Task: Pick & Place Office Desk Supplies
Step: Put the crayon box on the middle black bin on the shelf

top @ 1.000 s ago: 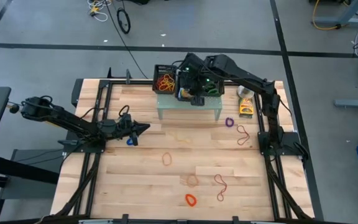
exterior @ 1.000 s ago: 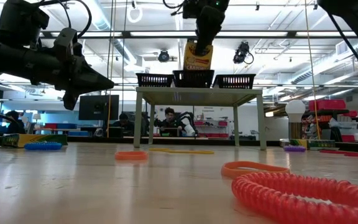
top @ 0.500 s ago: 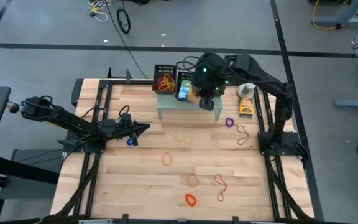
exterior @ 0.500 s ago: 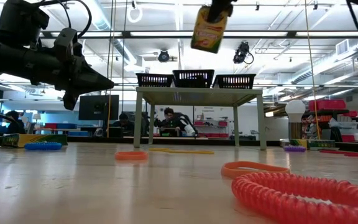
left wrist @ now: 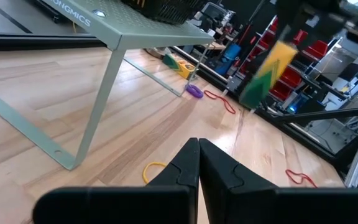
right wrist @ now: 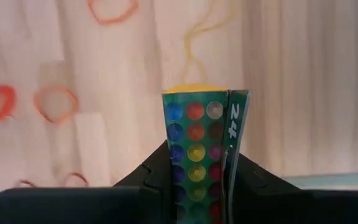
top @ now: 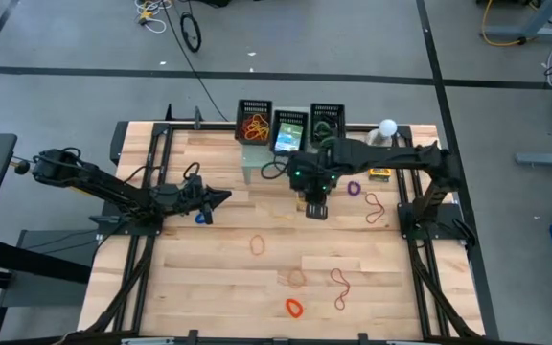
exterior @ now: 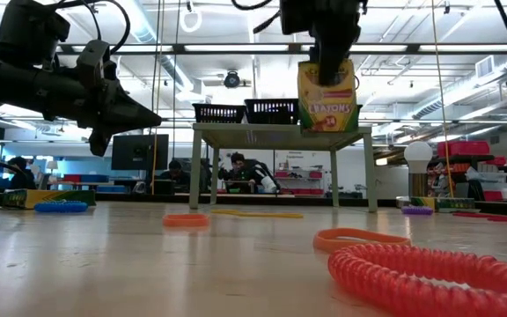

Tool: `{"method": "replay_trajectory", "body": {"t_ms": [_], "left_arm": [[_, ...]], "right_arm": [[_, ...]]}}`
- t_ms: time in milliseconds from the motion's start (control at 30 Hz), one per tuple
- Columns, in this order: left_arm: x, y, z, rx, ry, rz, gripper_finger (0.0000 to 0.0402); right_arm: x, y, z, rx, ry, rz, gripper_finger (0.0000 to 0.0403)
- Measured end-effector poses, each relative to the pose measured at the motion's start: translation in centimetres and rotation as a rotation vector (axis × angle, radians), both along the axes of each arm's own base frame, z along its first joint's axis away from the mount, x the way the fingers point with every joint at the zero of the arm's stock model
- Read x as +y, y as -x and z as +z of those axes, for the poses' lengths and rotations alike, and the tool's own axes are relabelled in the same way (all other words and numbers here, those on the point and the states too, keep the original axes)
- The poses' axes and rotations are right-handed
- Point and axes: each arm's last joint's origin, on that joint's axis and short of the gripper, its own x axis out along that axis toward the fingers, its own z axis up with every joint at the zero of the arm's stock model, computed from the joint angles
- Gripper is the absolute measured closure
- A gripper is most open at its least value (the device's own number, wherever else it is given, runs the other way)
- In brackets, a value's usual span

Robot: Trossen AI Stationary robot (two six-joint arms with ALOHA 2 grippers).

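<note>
My right gripper (top: 314, 203) hangs in front of the pale green stand (top: 257, 165), over the table's middle, shut on a yellow-and-green crayon box (exterior: 327, 97). A second box (top: 287, 139) stands in the middle black basket, and a third (top: 379, 172) lies flat on the table right of the stand. Rubber bands lie flat on the wood: purple (top: 354, 188), red (top: 376, 209), orange (top: 258, 245), a red-orange coil (top: 294, 308). My left gripper (top: 226, 196) waits shut above the table's left part, over a blue band (top: 200, 218). My right gripper pinches the crayon box by its upper end (right wrist: 194, 183), between its two fingers (right wrist: 154, 177), which come from above and point down. The box is lifted clear of table and stand and hangs upright below the fingers, printed face toward the near edge (exterior: 327, 106).
Three black baskets (top: 254, 122) sit in a row on the stand; the left one holds orange and red bands. A white ball-topped object (top: 387, 126) stands at the far right. More bands lie toward the near edge (top: 339, 286). People sit in the room beyond the table.
My right gripper, holding the crayon box, has risen from just above the middle basket, then travelled toward the near edge and come down in front of the stand. The box stays upright in the hold.
</note>
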Motion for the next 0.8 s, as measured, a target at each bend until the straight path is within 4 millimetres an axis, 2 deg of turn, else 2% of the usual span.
{"method": "replay_trajectory", "body": {"t_ms": [67,200,333,400,500,667,800], "left_arm": [[0.0,0.0,0.0,-0.002,0.005,0.001,0.0392],[0.0,0.0,0.0,-0.002,0.005,0.001,0.0392],[0.0,0.0,0.0,0.001,0.006,0.001,0.0392],[0.0,0.0,0.0,0.001,0.006,0.001,0.0392],[0.0,0.0,0.0,0.001,0.007,0.001,0.0392],[0.0,0.0,0.0,-0.002,0.016,0.002,0.0392],[0.0,0.0,0.0,-0.006,0.029,0.003,0.0392]], "right_arm": [[0.1,0.3,0.4,-0.037,-0.017,-0.021,0.0312],[-0.4,0.9,4.6,-0.180,0.054,-0.067,0.0312],[-1.7,1.3,9.6,-0.342,0.280,-0.128,0.0312],[-2.6,1.3,11.0,-0.374,0.410,-0.148,0.0312],[-4.4,0.3,11.0,-0.351,0.551,-0.151,0.0312],[-7.3,-1.8,9.2,-0.282,0.708,-0.103,0.0312],[-8.5,-2.4,8.4,-0.242,0.740,-0.081,0.0312]]}}
